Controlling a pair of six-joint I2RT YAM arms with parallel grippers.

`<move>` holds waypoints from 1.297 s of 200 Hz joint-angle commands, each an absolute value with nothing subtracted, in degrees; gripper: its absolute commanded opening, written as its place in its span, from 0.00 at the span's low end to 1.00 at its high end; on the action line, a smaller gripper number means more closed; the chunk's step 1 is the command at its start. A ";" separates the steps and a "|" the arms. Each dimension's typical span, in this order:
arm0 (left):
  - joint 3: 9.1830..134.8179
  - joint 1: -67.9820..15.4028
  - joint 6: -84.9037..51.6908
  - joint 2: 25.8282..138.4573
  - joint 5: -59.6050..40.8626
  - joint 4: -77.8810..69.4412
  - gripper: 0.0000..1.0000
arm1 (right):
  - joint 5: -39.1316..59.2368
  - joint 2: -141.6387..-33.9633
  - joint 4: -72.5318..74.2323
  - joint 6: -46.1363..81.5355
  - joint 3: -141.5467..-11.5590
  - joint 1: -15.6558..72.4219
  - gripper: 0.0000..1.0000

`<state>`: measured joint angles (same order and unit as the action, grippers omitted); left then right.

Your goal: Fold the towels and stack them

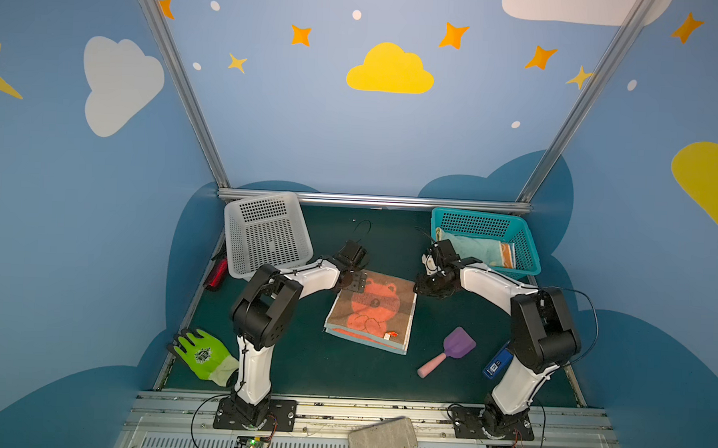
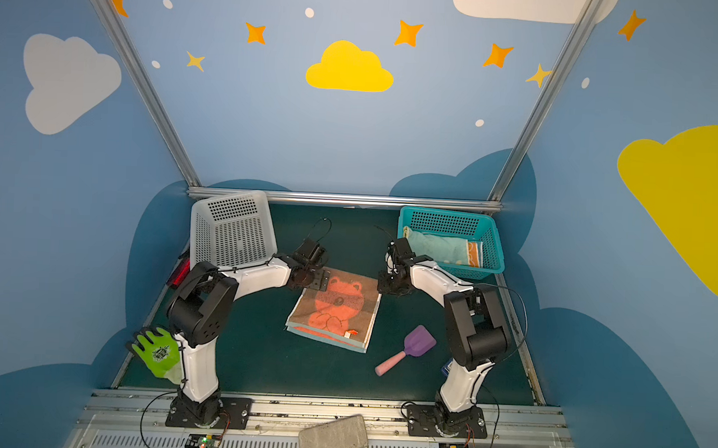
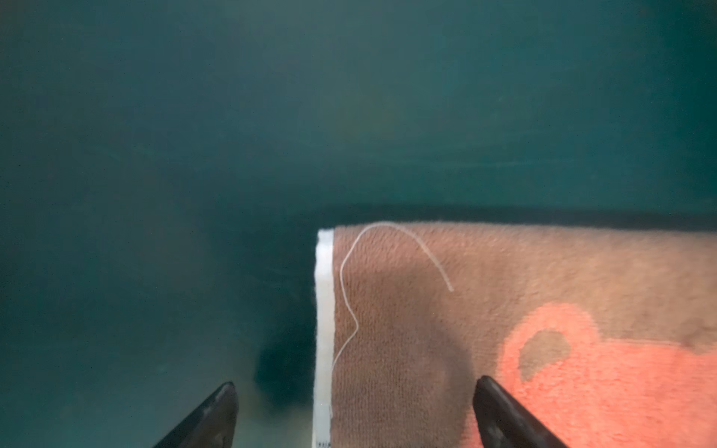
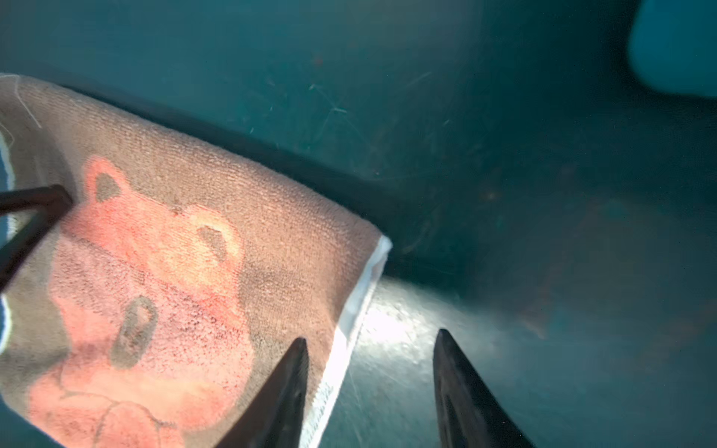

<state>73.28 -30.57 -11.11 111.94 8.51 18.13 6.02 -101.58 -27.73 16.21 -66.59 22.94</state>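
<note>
Towel (image 3: pixel 504 291) edge between left tool (image 3: pixel 355 382) tips.

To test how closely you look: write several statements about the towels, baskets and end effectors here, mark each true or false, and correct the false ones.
1. The bear towel lies on the mat between the arms. True.
2. The white basket holds a towel. False: none shows in it; the blue towel lies in the teal basket.
3. The right end effector grips the bear towel. False: its jaws are open, with nothing between them.
4. The glove lies by the left arm's base. True.
5. The scoop is in the teal basket. False: it lies on the mat.
</note>
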 commanded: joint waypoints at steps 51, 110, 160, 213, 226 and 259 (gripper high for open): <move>88.56 -27.45 -8.20 118.46 6.33 25.06 0.92 | 3.43 -107.98 -29.71 12.19 -76.17 21.82 0.47; 92.86 -27.38 -10.00 125.60 6.60 27.85 0.84 | 3.82 -111.78 -29.93 13.67 -77.52 21.97 0.46; 93.67 -29.17 -9.92 128.14 8.66 30.75 0.75 | 5.54 -114.35 -29.21 14.69 -76.96 23.63 0.41; 91.68 -30.06 -11.32 128.81 11.93 31.26 0.29 | 6.46 -115.49 -27.18 16.24 -75.42 25.14 0.02; 91.84 -29.92 -11.39 129.02 11.40 31.42 0.13 | 6.82 -115.27 -26.99 16.13 -75.59 25.16 0.00; 91.67 -29.33 -10.69 127.92 11.34 30.82 0.07 | 7.08 -113.46 -26.47 14.44 -76.16 24.88 0.00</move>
